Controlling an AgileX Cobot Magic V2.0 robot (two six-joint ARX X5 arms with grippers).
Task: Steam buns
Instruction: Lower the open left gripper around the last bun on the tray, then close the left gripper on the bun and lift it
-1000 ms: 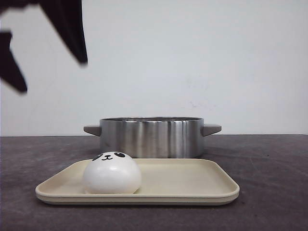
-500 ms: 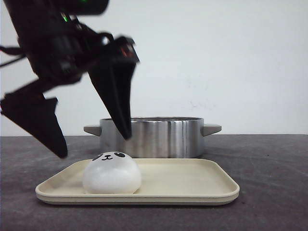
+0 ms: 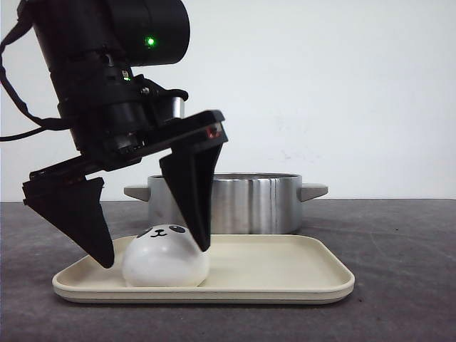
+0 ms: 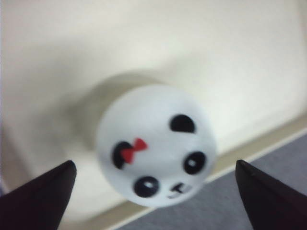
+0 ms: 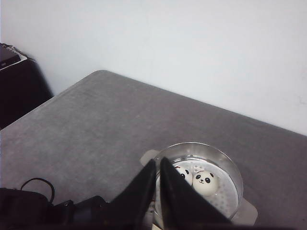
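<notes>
Buns are split between two places: one panda-faced bun (image 3: 165, 256) sits on the left part of the cream tray (image 3: 285, 267), near its front rim, and at least two more lie inside the steel pot (image 3: 224, 203) just behind the tray. The left gripper (image 3: 153, 253) straddles the tray bun with its jaws spread wide, so a good grasp likely means settling lower, centring on the dome, and closing gently to avoid squashing it. The right gripper (image 5: 157, 191) hangs high above the pot with its jaws together, while the tray's right side offers free room, though the lift must clear the pot's rim and left handle (image 3: 137, 192).
</notes>
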